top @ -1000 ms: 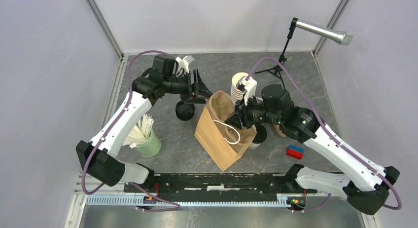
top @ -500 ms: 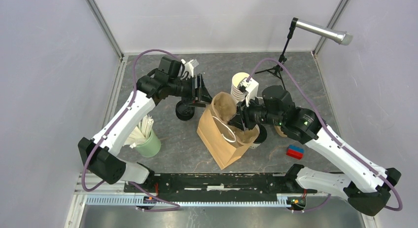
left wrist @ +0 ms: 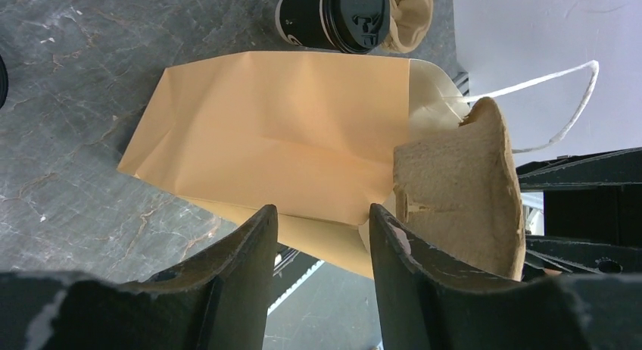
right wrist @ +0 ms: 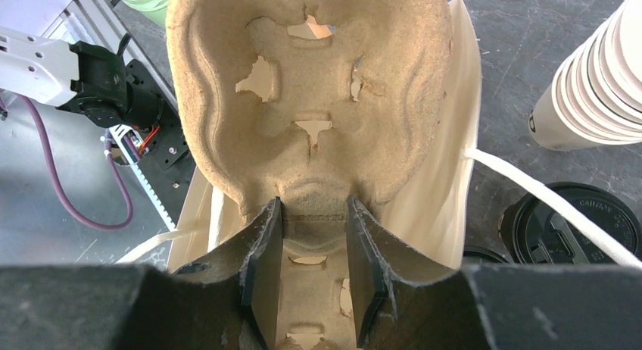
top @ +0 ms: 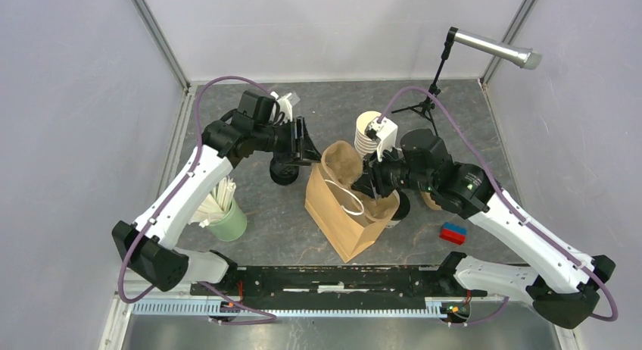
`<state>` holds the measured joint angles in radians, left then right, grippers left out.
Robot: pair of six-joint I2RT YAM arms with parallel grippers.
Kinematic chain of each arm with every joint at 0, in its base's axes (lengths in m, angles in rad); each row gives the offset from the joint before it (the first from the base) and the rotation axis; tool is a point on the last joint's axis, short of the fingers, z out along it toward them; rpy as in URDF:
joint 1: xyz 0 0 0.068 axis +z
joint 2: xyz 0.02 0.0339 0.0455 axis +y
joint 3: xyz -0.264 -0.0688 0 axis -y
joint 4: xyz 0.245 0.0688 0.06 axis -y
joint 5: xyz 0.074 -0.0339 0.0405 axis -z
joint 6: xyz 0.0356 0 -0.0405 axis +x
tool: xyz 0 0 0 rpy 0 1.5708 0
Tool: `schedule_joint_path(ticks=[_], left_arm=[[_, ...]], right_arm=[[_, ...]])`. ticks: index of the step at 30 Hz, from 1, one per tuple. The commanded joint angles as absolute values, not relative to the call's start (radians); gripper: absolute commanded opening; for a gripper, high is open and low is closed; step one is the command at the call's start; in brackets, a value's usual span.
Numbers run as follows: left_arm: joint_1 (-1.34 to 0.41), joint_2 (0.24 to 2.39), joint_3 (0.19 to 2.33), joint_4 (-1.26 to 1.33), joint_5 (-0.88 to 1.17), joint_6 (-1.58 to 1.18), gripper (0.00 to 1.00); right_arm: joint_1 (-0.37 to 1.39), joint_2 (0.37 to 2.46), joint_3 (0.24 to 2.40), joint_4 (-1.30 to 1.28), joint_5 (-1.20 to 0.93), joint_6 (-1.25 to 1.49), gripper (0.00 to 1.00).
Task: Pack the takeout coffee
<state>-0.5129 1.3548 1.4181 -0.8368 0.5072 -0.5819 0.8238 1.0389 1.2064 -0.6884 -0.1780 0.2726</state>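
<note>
**Carrier only partway into the bag, cups not yet packed**

Nearest us, the paper bag stands open on the bench, to the right of a green cup of sticks. Our right gripper is clamped on the middle rib of the pulp cup carrier. The carrier pokes up on edge out of the bag's mouth rather than lying flat inside.

One lidded coffee cup sits just beyond the bag's left corner, and a second cup is tucked against its right side. Neither is packed. Our left gripper hangs at the bag's mouth beside the carrier, jaws apart. Farthest back is a stack of bare cups.

We judge the main risk lies in the carrier. Pushed down tilted, it could snag the bag's wall, tear it, or tip the bag onto the second cup. A grip on a lid alone could pop it off and spill the coffee.
</note>
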Motion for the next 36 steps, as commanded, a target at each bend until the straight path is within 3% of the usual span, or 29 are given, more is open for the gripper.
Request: schedule_joint_path(ticks=[1, 19, 28, 36], left_arm=[[-0.516, 1.312, 1.393, -0.865, 0.443, -0.559, 0.54], [-0.515, 1.288, 1.393, -0.911, 0.37, -0.567, 0.54], [-0.517, 1.239, 1.396, -0.968, 0.308, -0.594, 0.54], [-0.519, 1.244, 1.394, -0.974, 0.307, -0.589, 0.54]], right_arm=[[0.824, 1.03, 1.226, -0.793, -0.09, 0.284, 0.36], [0.831, 1.112, 1.271, -0.897, -0.115, 0.271, 0.38], [0.835, 1.049, 1.232, -0.769, -0.246, 0.237, 0.38], [0.841, 1.052, 1.236, -0.847, -0.251, 0.17, 0.38]])
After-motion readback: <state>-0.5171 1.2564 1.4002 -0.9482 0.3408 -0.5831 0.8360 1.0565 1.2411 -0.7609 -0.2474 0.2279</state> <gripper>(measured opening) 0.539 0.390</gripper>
